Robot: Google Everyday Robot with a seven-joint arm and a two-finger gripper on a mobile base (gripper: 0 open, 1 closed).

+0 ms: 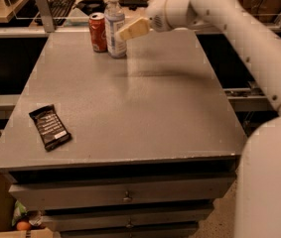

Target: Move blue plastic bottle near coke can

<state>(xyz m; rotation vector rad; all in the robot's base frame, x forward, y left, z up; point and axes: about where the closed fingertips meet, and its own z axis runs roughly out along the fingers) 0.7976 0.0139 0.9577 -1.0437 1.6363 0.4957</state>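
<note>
Grey and flat, the table (145, 108) tops a stack of drawers (125, 192), with a keyboard (60, 4) on a desk behind it. The blue plastic bottle (114, 24) stands upright at the far edge, left of its middle, just beside the coke can (98, 32) on its left. The gripper (130, 30) is at the bottle's right side, clear of it and above the table. It does not have hold of the bottle; how far open it is, I cannot tell. A black snack wrapper (50, 127) lies flat near the near left corner.
</note>
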